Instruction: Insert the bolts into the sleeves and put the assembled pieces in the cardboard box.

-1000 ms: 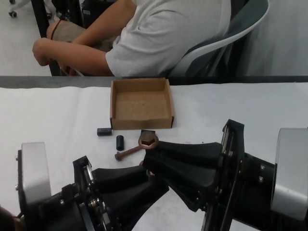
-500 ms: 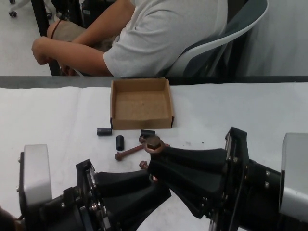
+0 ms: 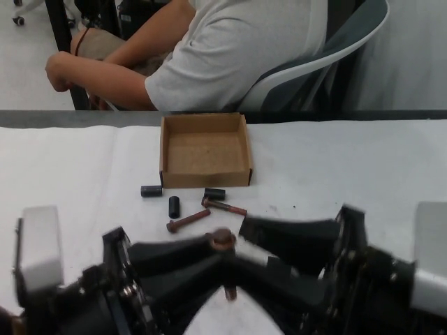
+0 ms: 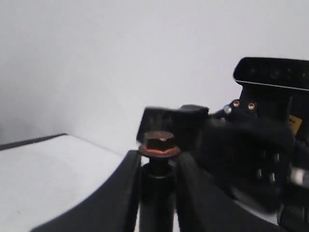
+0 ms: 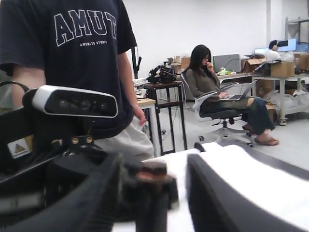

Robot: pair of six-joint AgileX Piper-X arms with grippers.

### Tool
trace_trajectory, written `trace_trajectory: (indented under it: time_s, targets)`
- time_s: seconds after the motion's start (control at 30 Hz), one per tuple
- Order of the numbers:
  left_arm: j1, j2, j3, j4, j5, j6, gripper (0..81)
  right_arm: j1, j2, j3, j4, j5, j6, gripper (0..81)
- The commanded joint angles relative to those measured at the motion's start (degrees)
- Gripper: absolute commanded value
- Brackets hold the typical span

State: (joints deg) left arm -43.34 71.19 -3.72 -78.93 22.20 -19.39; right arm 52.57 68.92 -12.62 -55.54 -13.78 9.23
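1 bolt (image 4: 159, 144) now sits in sleeve (image 4: 155, 191), left hand (image 4: 157, 166) clamped on sleeve; right hand (image 5: 157, 169), spread wide, empty, has released it. Assembly done; cardboard box (image 3: 205, 178) next.

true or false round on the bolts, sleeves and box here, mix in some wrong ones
1. An assembled piece already lies in the cardboard box. False: nothing lies in it.
2. The left gripper holds the upright bolt, head on top. True.
3. Loose bolts lie on the bench. True.
4. The right gripper is clamped on a sleeve. False: it is open, close by the upright bolt.
5. Three black sleeves lie on the bench between the box and the arms. True.
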Motion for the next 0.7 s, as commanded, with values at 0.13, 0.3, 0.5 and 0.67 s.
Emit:
trace_trajectory:
  time_s: [0.13,0.3,0.5,0.67]
  targets:
    - [1.38,-1.16,-1.59,-5.37,-0.3,-0.66,0.8,-0.1,0.09,0.7,0.82,-0.72,2.94,40.9]
    - [6.64,-1.05,-4.59,7.95,-0.2,-0.76,0.8,-0.1,0.09,3.35,1.17,1.68,4.69,37.2]
    - [9.53,-0.99,-13.91,32.17,-0.03,1.5,0.8,-0.1,0.05,2.84,19.54,7.31,4.71,33.8]
    - [9.52,-0.91,-21.85,49.75,-5.03,6.44,0.8,-0.2,0.05,-1.75,39.53,9.38,4.53,33.8]
